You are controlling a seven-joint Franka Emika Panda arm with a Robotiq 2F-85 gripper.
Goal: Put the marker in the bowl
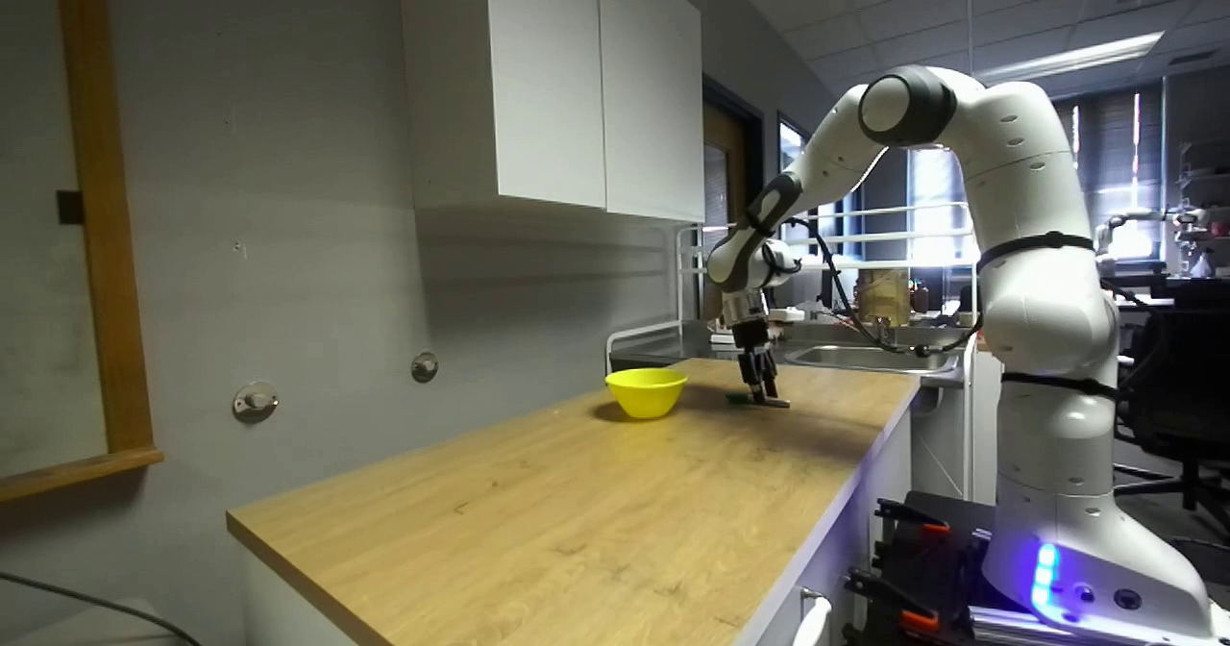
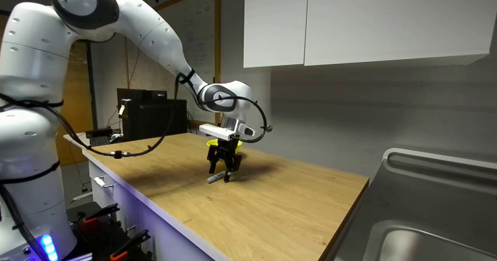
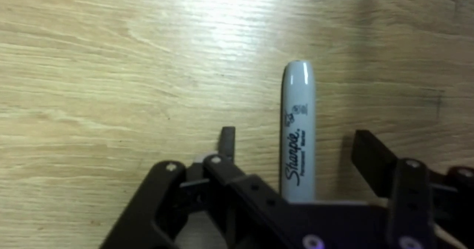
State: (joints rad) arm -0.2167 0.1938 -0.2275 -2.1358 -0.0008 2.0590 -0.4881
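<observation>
The marker [image 3: 299, 104] lies on the bench [image 1: 577, 511], nearer the edge by the sink [image 2: 411, 245] than the bowl [image 1: 646, 394], about midway between the wall [image 1: 538, 310] edge and the front edge; the gripper [image 3: 296, 141] straddles it, jaws wide, presumably to pinch it crosswise.

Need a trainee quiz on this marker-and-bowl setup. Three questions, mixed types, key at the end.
1. Fill in: the brand name printed on the marker is ____.

2. Pick one. In the wrist view, the tool is:
A) shut on the marker
B) open, straddling the marker
C) open, wholly off to one side of the marker

3. True or false: the bowl shows, at least partly, in both exterior views but not in the wrist view.

Key: 1. Sharpie; 2. B; 3. True.
</observation>
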